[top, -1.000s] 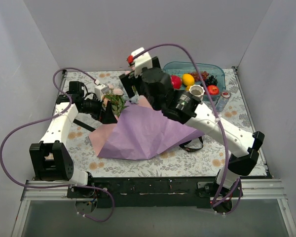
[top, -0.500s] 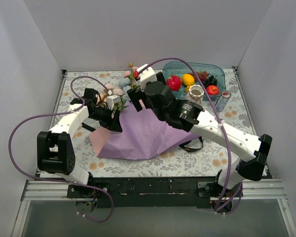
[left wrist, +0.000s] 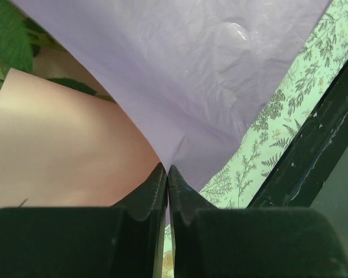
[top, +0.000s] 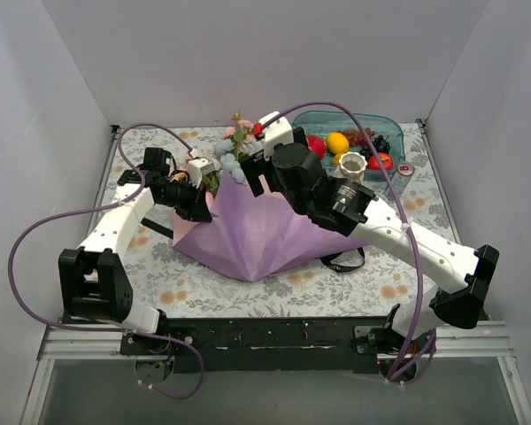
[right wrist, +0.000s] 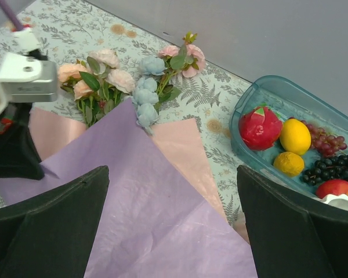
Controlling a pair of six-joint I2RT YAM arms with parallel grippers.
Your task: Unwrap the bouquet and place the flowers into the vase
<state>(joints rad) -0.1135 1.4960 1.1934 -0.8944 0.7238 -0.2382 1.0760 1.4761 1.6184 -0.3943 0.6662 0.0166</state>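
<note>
Pinching the wrapping paper [left wrist: 180, 69] edge, the left end effector [left wrist: 167, 174] is clamping it; the right end effector [right wrist: 173, 197] is hovering spread wide, flowers [right wrist: 107, 81] lying just ahead.

No writing, label or number can be read anywhere.

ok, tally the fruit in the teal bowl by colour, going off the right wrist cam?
Red: 2, a big red fruit and a red apple-like one
Yellow: 2, a lemon and a smaller yellow-orange fruit
Grape bunches: 2, reddish-purple grapes and dark grapes
Total: 6 in the teal bowl
</note>
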